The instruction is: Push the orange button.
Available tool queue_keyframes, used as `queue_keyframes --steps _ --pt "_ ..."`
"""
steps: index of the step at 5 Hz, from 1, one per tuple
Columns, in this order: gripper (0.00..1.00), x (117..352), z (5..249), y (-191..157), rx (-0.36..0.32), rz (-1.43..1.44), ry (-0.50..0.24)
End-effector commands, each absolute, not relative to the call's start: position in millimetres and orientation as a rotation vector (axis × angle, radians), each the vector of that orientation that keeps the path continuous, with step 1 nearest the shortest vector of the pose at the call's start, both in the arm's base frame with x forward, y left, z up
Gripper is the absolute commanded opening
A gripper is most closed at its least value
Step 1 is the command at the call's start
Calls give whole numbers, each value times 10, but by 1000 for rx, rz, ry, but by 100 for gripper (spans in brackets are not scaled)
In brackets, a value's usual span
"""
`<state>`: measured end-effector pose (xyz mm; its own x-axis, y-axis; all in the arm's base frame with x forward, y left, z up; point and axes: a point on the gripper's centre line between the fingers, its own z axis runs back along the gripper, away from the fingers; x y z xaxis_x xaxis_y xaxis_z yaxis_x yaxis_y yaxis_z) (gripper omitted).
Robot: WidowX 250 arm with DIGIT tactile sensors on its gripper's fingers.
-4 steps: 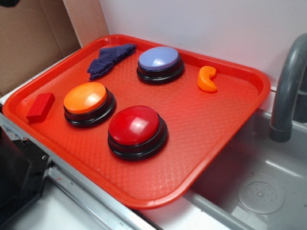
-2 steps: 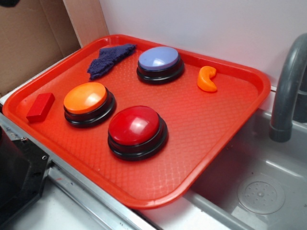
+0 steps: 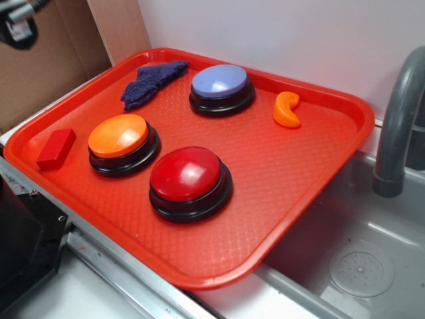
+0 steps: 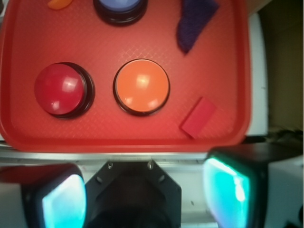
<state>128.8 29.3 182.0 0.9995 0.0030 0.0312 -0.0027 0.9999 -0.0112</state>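
Note:
The orange button [image 3: 119, 136] [image 4: 141, 86], a glossy orange dome on a black base, sits on the left part of the red tray [image 3: 292, 166] [image 4: 118, 137]. In the wrist view my gripper [image 4: 145, 187] hovers high over the tray's near edge, well short of the button. Its two fingers [image 4: 64, 202] stand wide apart with nothing between them, so it is open. In the exterior view only a dark piece of my arm [image 3: 20, 26] shows in the top left corner, far above the tray.
On the tray are also a red-domed button [image 3: 189, 176] [image 4: 61, 89], a blue-domed button [image 3: 221, 83], a small red block [image 3: 56, 147] [image 4: 198, 117], a purple cloth [image 3: 149, 81] and a curved orange piece [image 3: 287, 109]. A grey sink [image 3: 358, 259] with a faucet [image 3: 398, 119] lies right.
A piece of my arm has come further into the exterior view's top left corner. The buttons and other objects on the tray have not moved.

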Motion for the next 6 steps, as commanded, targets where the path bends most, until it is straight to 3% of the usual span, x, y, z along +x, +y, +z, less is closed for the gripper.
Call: queue_keyframes --steps 1,2,3,4,6 --pt "100 1653 1187 374 21 -109 -14" --pt "100 1813 862 236 31 -158 -10" --pt "100 1877 668 238 94 -170 -5" --pt "100 1935 532 268 125 -190 -18" --pt "100 1878 453 368 120 -191 -12"
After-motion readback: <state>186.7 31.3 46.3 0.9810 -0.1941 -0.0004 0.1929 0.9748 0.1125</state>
